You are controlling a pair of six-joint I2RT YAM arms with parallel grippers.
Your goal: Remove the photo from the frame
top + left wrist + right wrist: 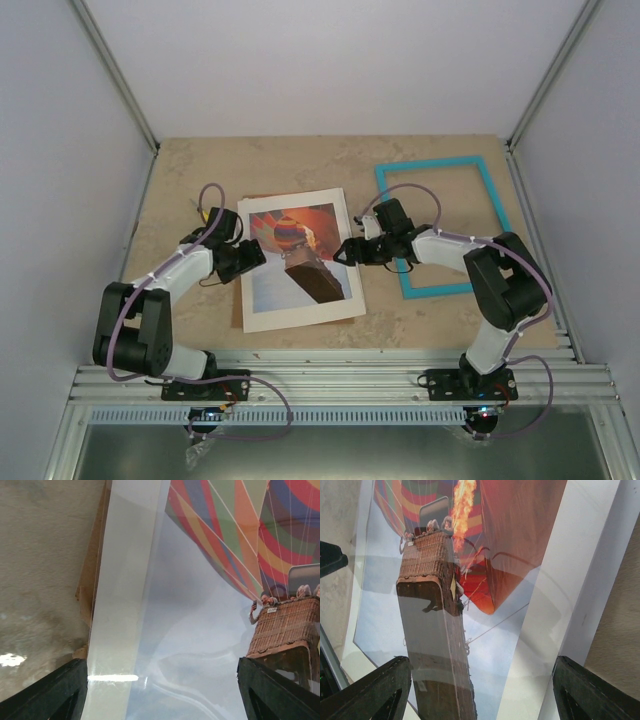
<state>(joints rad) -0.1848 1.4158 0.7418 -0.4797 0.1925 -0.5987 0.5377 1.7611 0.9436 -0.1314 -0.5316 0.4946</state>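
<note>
photo (300, 250) lies flat on the table (200, 170), out of the empty frame (430, 162) beside it. left gripper (262, 252) and right gripper (345, 250) flank it, jaws spread. thin, limp, possibly under slick glazing: take an edge.

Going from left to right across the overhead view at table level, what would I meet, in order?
Left arm's fingers → photo → right arm's fingers → turquoise frame. Each pair of fingers sits at its own side edge of the photo.
</note>
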